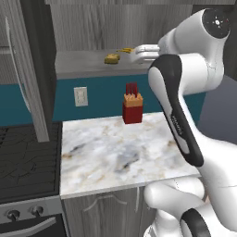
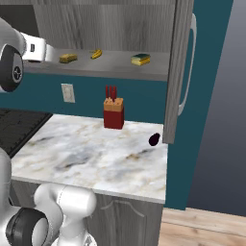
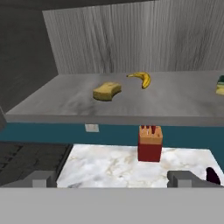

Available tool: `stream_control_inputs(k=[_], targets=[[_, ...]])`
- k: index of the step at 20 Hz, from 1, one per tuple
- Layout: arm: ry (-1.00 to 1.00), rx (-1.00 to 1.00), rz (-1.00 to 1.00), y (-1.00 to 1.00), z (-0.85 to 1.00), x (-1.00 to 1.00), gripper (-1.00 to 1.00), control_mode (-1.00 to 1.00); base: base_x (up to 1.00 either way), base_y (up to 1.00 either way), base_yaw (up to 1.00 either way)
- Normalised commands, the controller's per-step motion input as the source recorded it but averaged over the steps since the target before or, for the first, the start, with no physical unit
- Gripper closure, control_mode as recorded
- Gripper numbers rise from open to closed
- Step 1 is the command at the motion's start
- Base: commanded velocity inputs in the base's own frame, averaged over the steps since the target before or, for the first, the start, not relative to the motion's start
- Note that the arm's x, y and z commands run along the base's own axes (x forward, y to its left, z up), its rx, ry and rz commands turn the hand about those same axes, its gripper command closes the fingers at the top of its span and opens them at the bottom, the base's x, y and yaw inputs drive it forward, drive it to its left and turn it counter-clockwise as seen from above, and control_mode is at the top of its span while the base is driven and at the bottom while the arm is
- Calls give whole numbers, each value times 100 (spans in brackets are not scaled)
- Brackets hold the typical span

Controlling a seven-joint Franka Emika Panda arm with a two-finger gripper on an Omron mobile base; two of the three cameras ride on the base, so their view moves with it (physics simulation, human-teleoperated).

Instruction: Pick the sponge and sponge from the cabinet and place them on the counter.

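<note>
Fingers (image 3: 41, 178) stand spread and empty before the cabinet's smooth grey shelf (image 3: 183, 103), where the pinched-waist tan sponge (image 3: 106, 91) lies left of the curved banana (image 3: 141, 78).

The tan-yellow sponge (image 3: 106, 91) with a pinched waist lies flat on the grey shelf of the open dark wood-grain cabinet (image 2: 178, 72). The green-topped yellow sponge (image 2: 141, 59) lies well apart, farther right. The marble counter (image 2: 96, 156) spreads below.
</note>
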Motion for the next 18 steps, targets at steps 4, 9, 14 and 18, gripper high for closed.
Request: stream_control_inputs(k=[4,9,14,18], targets=[[0,0,-2,2,-21,40,-100,-100,0,0,0],[0,0,0,8,-17,37,-100,-100,0,0,0],[0,0,0,24,0,35,-100,-100,0,0,0],[0,0,0,19,0,33,-100,-100,0,0,0]])
